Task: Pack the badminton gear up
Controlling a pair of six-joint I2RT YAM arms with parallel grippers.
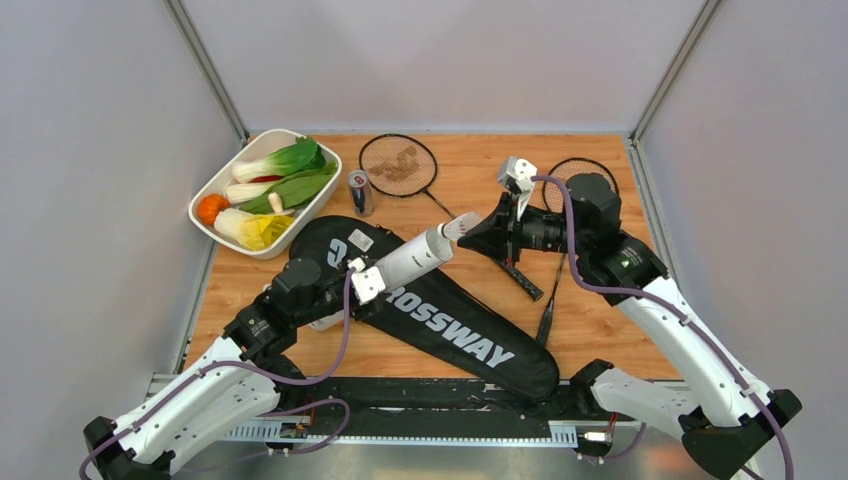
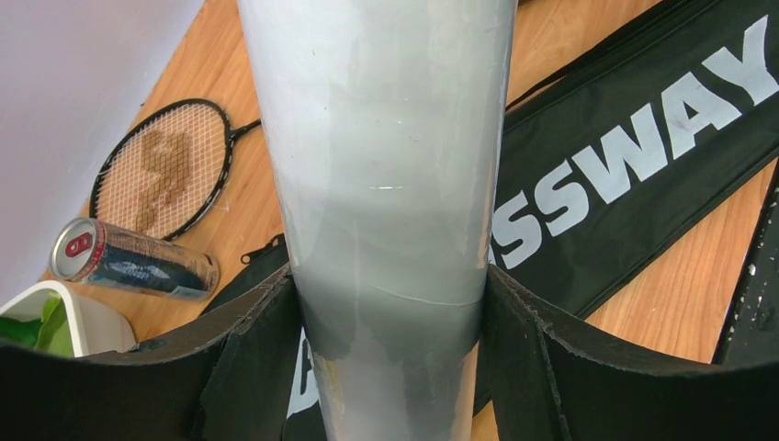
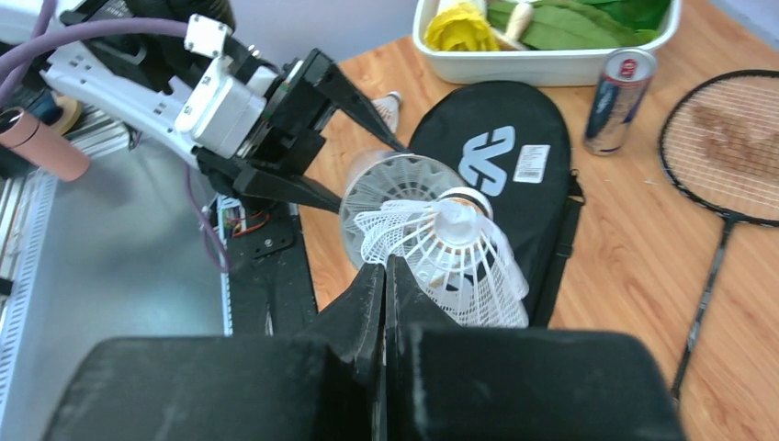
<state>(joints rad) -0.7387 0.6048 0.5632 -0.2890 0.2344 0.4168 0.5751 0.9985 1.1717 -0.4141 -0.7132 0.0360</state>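
Your left hand (image 2: 390, 285) grips the white tube (image 1: 415, 258), jaws wide around its body. The tube is tilted above the black racket bag (image 1: 450, 330), mouth toward 2 o'clock. Your right hand (image 3: 386, 276) is closed on the skirt of a shuttlecock (image 3: 441, 248), held just at the tube's mouth. One racket (image 1: 398, 165) lies at 12 o'clock on the counter (image 1: 590, 330). The second racket (image 1: 560, 165) lies at 1 o'clock, partly under your right arm.

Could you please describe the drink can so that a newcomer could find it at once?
Look to the white tray of vegetables in the far left corner of the table. Just right of it, between the tray and the head of the nearer racket, stands the drink can, beyond the rounded end of the black bag. It is the only small blue-and-silver metal cylinder.
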